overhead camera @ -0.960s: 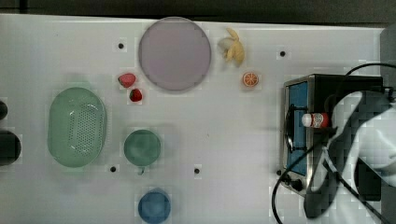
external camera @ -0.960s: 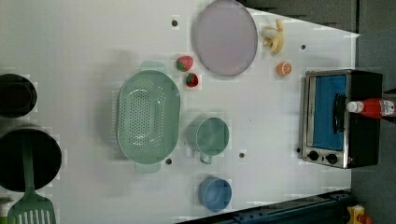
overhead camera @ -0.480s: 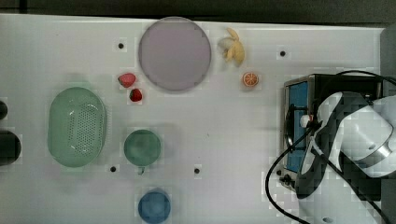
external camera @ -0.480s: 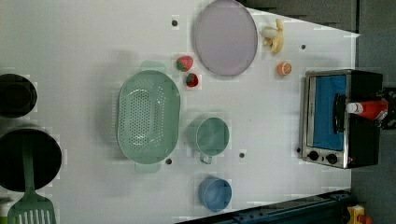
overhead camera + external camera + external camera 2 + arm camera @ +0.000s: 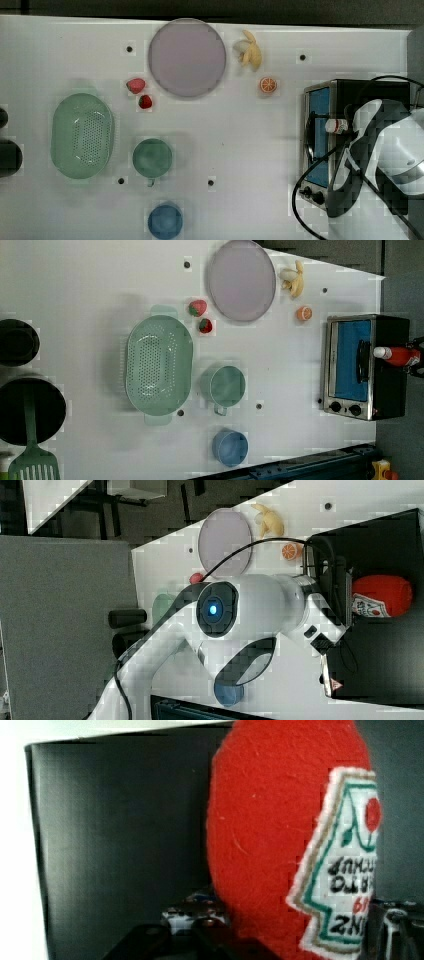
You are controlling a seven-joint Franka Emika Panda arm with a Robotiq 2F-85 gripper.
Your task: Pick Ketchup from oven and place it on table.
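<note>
Left view: ketchup [image 5: 397, 355] lies on its side on oven [image 5: 367, 367] top, white cap toward the left view's left, w/ dark gripper [image 5: 416, 358] parts at its right end. Table [image 5: 80, 285] holds lilac plate [image 5: 242, 280], 2 strawberries [image 5: 198, 307], green colander [image 5: 159, 371], green cup [image 5: 226, 386], blue bowl [image 5: 230, 447].

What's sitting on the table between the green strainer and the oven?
In the left view, a teal mug stands between the green strainer and the oven; past the mug, the white table is bare up to the oven's door.
</note>
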